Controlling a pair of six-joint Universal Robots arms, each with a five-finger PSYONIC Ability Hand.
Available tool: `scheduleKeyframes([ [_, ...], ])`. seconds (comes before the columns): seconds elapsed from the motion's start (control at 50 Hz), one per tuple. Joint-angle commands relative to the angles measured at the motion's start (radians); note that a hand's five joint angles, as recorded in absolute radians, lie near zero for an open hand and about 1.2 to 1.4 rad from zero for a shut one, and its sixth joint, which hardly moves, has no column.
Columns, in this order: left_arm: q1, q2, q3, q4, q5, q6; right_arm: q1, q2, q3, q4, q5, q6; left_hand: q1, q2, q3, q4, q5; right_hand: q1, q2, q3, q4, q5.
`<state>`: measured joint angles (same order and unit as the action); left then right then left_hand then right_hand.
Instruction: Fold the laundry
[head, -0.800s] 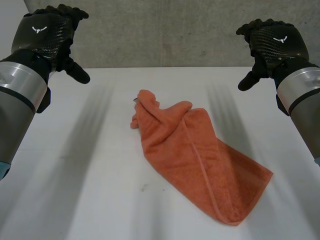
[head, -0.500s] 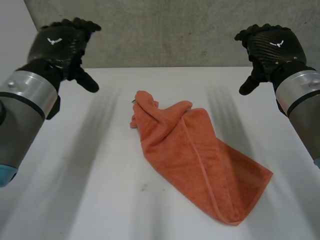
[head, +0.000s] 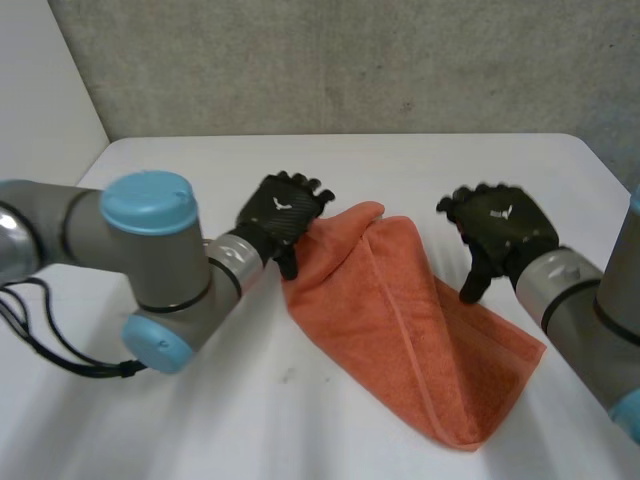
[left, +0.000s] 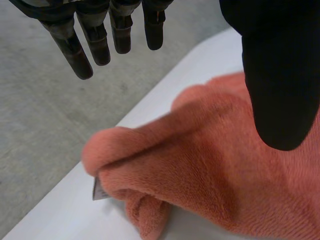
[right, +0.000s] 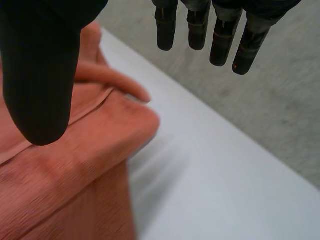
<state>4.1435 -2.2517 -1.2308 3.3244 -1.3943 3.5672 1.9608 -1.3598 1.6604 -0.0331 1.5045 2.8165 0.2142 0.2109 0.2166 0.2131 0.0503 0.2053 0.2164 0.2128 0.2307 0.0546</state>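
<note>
Your towel (head: 400, 330) lies rumpled and half doubled over on the table (head: 200, 420). One end is bunched into a lump, and the other end is flatter.

Your left hand (head: 280, 212) is at the bunched end. Its fingers (left: 95, 47) are straight and spread, the thumb is held wide, and nothing is pinched. A small label (left: 98, 190) peeks out under the lump.

Your right hand (head: 497, 235) hovers over the towel's long edge beside the fold. Its fingers (right: 220, 40) are also straight and apart, with the thumb above the cloth.

If you close the left hand here, you will likely grab several layers rather than one corner, and the lump will come up still tangled. If you pinch with the right hand over the doubled fold, you could trap both layers.
</note>
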Motion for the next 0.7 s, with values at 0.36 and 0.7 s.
scheduleKeyframes([
  [0.36,0.007,-0.117,0.126,0.156,-0.012,0.108,-0.115,-0.004,0.117,-0.011,-0.099,0.055,1.182,1.185,1.180,1.183,1.171,-0.031,-0.042,-0.038,-0.056,-0.055],
  [0.7,0.095,0.412,-0.495,0.095,-0.146,0.157,-0.117,-0.001,0.098,0.039,-0.108,0.176,1.182,1.185,1.180,1.183,1.171,-0.031,-0.042,-0.038,-0.056,-0.055],
])
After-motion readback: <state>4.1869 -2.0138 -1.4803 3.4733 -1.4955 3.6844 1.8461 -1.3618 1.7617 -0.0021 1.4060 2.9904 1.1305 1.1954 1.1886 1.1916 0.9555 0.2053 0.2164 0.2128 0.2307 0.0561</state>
